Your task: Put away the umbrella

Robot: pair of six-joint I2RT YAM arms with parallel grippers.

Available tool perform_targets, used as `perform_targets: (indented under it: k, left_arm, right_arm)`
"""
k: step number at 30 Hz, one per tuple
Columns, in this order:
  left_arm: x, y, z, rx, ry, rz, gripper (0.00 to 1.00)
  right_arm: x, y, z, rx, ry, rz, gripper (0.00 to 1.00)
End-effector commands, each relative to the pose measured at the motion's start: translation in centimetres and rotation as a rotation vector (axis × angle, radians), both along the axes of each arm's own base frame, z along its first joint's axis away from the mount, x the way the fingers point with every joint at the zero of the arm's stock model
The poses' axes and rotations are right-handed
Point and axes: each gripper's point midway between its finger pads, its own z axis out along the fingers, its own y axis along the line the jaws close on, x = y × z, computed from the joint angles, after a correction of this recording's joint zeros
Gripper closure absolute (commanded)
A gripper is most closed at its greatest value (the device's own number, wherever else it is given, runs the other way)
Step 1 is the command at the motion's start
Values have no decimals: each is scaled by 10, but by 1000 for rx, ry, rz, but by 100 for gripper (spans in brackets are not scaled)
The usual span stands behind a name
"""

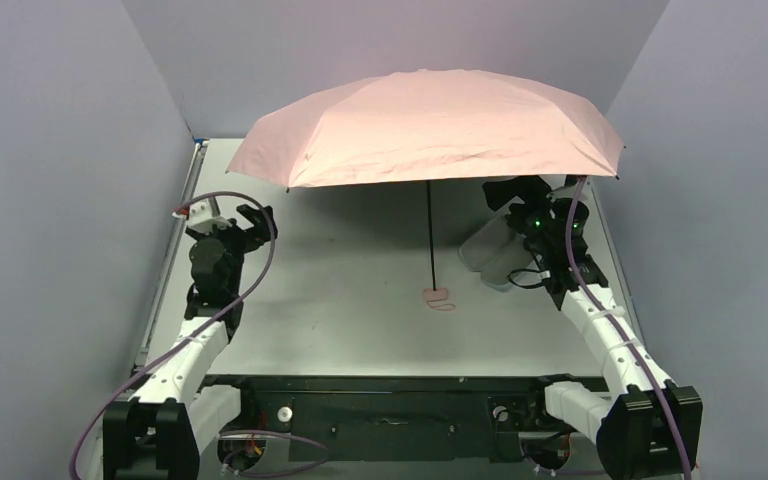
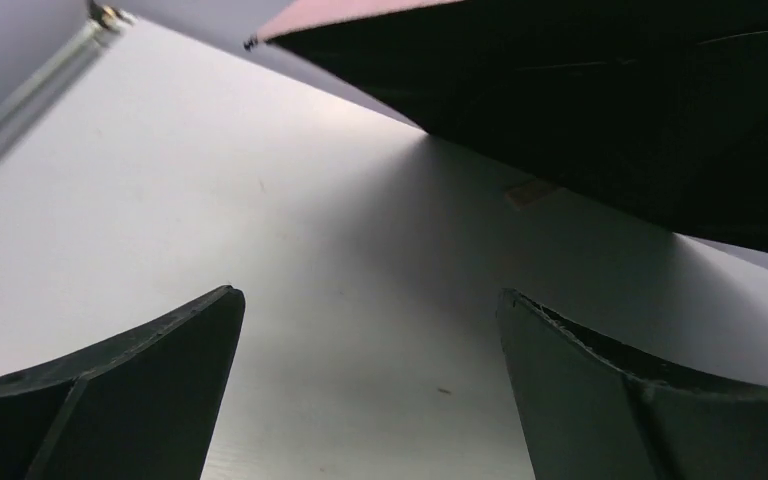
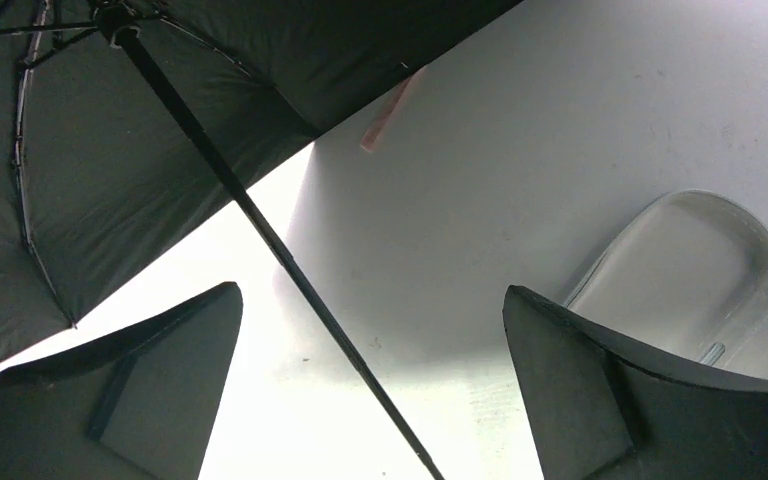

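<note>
Over the tabletop (image 1: 360, 300), in the overhead view, the umbrella (image 1: 425, 125) is seen fully open, stood upright on its handle (image 1: 437, 296) near the middle and touched by neither arm. The left claw (image 1: 253, 222) and the right claw (image 1: 528, 192) are both spread and empty, one to each side of the shaft (image 1: 430, 230). The far tabletop is hidden by the canopy, and a pale case (image 1: 488, 255) is partly covered by the right arm. At the left wrist, the dark underside of the canopy and a strip of its pink outer side are shown; the shaft is cut off. At the right wrist, the shaft is seen ahead of the spread claw, untouched. The approach is judged to be the step in hand; a grip on the shaft and a collapse of the canopy are judged to be called for next.
</note>
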Motion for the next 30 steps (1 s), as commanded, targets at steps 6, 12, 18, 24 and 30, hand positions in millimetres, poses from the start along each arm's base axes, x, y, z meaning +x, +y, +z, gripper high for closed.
perform_targets:
  k: [6,12,18,24,30]
  left_arm:
    - [-56,-90,-53,-213,276,-349,3]
    - [-95,-174,-61,-96,285,-550,3]
    - [-103,-236,-64,-29,182,-685,3]
    - [-96,-292,-68,-49,220,-744,3]
    - [-92,-350,-62,-82,168,-830,2]
  right_arm:
    - [10,34,-15,-129,99,225,12]
    - [8,73,-3,-141,37,377,11]
    - [-12,79,-6,-201,64,392,10]
    - [-40,71,-18,-248,86,381,11]
    - [-59,66,-21,-272,100,390,11]
